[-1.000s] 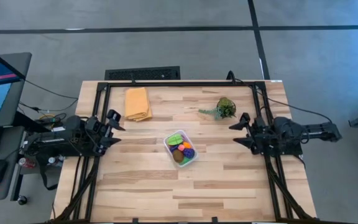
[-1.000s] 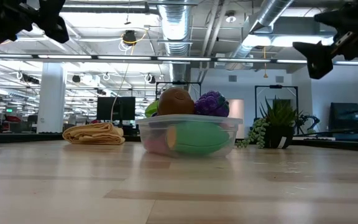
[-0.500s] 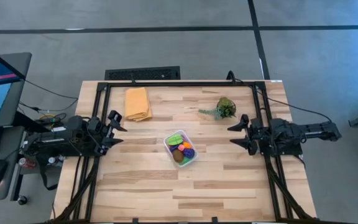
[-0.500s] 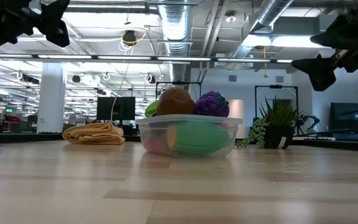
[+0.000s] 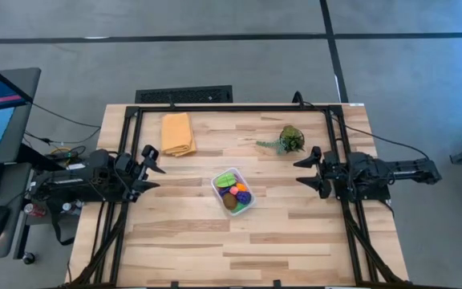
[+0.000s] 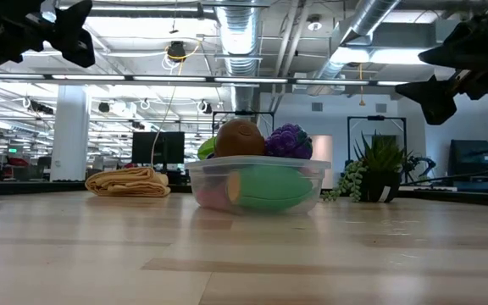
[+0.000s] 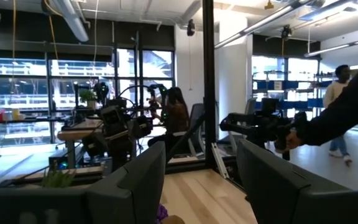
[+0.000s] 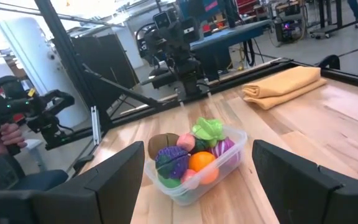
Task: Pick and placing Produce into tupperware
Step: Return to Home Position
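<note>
Light wooden table (image 5: 183, 241) carries the clear tupperware (image 6: 312, 165) near its middle, heaped with toy produce (image 5: 234, 193). The left gripper (image 5: 159, 176) hangs at the left edge and the right gripper (image 5: 297, 172) at the right edge, both with fingers spread, holding nothing. A folded orange cloth (image 5: 177, 133) lies far left, a plant sprig (image 5: 289, 140) far right.

Even bright overhead light, soft shadows on the table (image 5: 295, 233), ceiling lamps (image 6: 371, 56) glaring, fingers (image 7: 135, 186) seemingly backlit

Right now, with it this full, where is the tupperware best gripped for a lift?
Probably the flared rim of the tupperware, pinched level from the side. The produce heaps above the rim, leaving little room for a finger inside from above.
</note>
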{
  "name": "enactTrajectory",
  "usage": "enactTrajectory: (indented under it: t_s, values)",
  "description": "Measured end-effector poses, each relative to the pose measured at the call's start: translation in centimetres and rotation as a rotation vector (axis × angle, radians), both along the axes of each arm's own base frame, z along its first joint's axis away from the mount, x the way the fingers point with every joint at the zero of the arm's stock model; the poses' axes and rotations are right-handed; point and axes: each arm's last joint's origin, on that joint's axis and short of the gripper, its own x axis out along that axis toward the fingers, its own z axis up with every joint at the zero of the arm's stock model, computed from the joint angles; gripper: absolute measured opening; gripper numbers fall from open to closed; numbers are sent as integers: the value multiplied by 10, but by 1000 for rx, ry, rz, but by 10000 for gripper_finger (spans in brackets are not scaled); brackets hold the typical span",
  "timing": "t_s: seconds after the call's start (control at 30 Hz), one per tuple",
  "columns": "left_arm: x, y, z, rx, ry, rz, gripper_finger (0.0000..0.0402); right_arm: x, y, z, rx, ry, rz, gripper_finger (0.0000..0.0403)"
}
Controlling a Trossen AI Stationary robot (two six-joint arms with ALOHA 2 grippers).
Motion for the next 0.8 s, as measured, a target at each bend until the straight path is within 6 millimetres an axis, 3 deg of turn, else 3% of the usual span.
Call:
enactTrajectory:
  t_s: [0.4,0.6,0.8]
  values:
    - [2,-4,-1,20,-9,90,190,0,0,0,19,0,0,322]
    - [5,-5,-10,19,85,199,190,0,0,0,19,1,1,322]
    - [6,-6,-16,26,150,199,190,0,0,0,19,3,3,322]
